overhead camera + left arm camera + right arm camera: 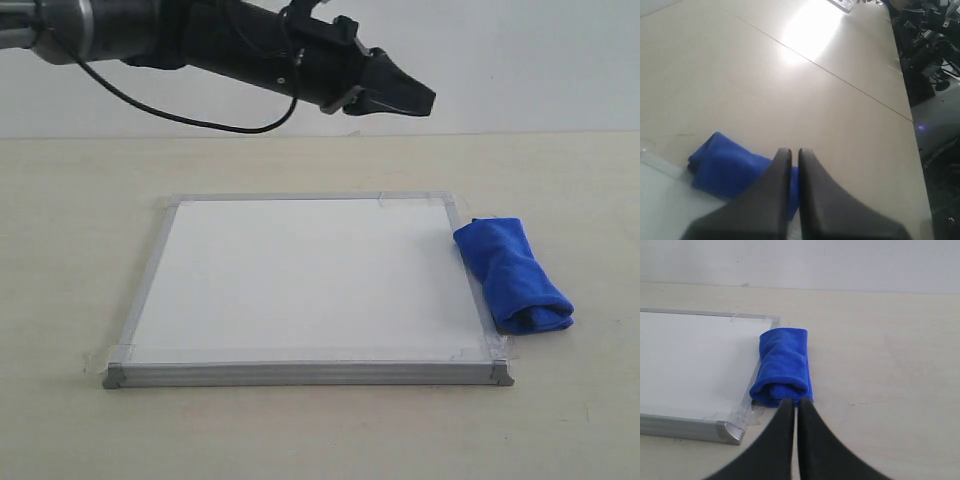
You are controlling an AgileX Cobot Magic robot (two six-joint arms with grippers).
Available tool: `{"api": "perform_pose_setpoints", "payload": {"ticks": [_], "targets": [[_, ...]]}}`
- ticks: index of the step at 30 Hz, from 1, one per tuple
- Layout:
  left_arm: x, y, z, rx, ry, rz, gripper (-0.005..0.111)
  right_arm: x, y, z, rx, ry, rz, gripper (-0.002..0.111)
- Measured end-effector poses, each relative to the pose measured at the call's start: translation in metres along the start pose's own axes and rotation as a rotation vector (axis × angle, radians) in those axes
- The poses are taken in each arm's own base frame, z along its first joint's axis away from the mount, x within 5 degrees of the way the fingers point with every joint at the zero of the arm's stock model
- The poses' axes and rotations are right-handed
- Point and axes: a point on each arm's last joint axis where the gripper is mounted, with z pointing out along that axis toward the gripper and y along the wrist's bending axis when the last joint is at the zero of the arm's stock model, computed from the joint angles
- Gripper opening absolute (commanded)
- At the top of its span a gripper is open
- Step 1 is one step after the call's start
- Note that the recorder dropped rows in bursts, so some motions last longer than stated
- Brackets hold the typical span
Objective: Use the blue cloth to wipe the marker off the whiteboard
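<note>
The whiteboard lies flat on the table, and no red marker line shows on its white face in any view. The blue cloth lies rolled on the table against the board's right frame edge. My left gripper hangs high above the board's far right part, shut on nothing. In the left wrist view its tips are together, with the cloth on the table below them. My right gripper is shut and empty, held above the table, well back from the cloth and the board's corner. It is outside the exterior view.
The beige table extends on all sides of the board. Clear tape holds the board's corners down. Past the table's edge, the left wrist view shows dark equipment and cables. A pale wall stands behind.
</note>
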Motion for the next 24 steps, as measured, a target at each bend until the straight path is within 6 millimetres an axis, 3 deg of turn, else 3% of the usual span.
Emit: {"api": "perform_pose_setpoints", "payload": {"ticks": [6,14,20,24], "targets": [[0.007,-0.021,-0.035,-0.228,-0.032,0.03,0.005,0.0,0.0,0.0,0.0,0.0,0.0,0.0],[0.015,-0.064,-0.112,-0.72,-0.179,0.11,0.005,0.0,0.0,0.0,0.0,0.0,0.0,0.0],[0.049,-0.105,-0.176,-1.032,-0.271,0.142,0.005,0.0,0.0,0.0,0.0,0.0,0.0,0.0],[0.082,-0.138,-0.211,-1.137,-0.338,0.152,0.005,0.0,0.0,0.0,0.0,0.0,0.0,0.0]]}}
